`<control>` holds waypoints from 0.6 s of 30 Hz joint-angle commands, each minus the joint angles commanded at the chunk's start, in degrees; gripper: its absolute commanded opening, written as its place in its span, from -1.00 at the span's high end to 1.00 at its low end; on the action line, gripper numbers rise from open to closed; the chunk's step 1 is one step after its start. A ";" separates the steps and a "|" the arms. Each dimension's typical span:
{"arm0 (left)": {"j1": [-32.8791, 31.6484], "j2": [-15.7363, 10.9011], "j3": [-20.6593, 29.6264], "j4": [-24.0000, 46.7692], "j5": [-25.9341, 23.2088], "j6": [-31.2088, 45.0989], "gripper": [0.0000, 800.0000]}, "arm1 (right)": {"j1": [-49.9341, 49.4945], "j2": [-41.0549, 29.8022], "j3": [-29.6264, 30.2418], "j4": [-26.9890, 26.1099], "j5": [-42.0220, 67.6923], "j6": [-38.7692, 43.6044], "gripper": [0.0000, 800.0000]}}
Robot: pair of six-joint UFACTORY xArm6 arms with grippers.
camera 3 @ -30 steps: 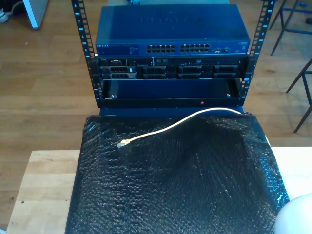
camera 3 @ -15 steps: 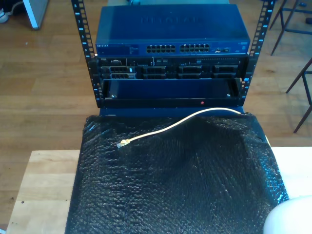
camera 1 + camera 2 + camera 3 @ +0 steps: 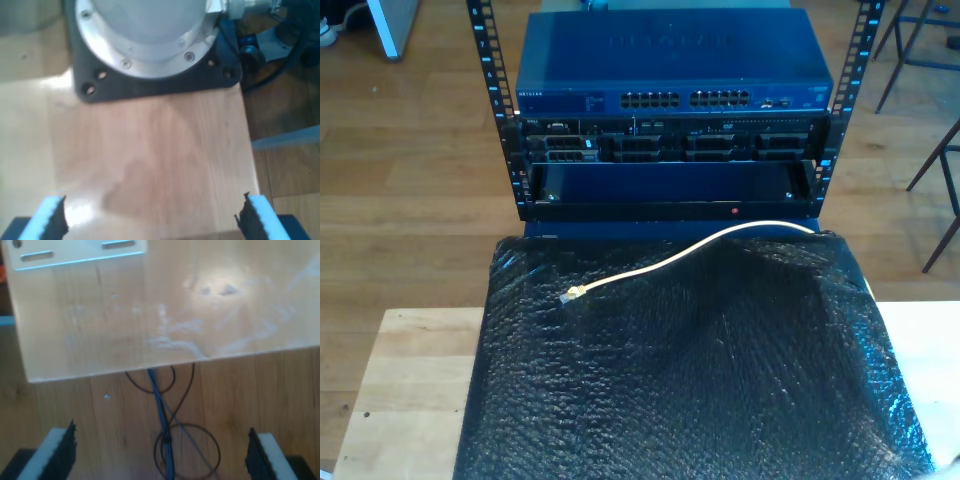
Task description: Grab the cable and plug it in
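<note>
My first gripper [image 3: 150, 220] spread wide, nothing between pads, hovering over bare wood tabletop [image 3: 150, 150] near arm base flange [image 3: 145, 35]; my second gripper [image 3: 160, 455] also spread, empty, above table edge [image 3: 165, 360] and floor wires [image 3: 167, 440]; cable [image 3: 670, 262] lies loose on black bubble-wrap mat [image 3: 700, 380], plug [image 3: 574, 294] toward exterior view's left; switch [image 3: 670, 100] in rack behind — step: pre-reach, grab not yet begun; next move calls for bringing one gripper over plug, descending, pinching just behind it.

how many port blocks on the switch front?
2. On the switch front, one port block sits toward the exterior view's left, the other beside it to the right. Smaller ports further right are too blurred to count.
</note>
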 joint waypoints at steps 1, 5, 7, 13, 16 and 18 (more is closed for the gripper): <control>-0.79 0.00 -0.35 -0.53 0.18 -0.18 -1.00 | 1.76 0.88 -1.05 0.00 0.26 2.20 -0.99; -3.43 0.00 -1.05 -0.97 1.58 -2.73 -1.00 | 8.18 5.10 -7.30 0.09 3.25 10.37 -0.99; -4.66 0.00 -1.23 -0.97 2.02 -4.40 -1.00 | 9.93 6.86 -10.29 0.62 5.10 13.10 -0.99; -7.82 0.00 -1.85 -1.05 2.46 -9.41 -1.00 | 12.22 10.46 -19.52 7.56 11.34 18.64 -0.99; -9.23 0.00 -1.93 -1.23 2.99 -10.99 -1.00 | 12.84 11.69 -23.56 11.43 14.86 21.19 -0.98; -10.11 0.00 -2.11 -2.29 3.43 -11.78 -1.00 | 14.42 12.57 -26.02 12.84 16.88 23.30 -0.98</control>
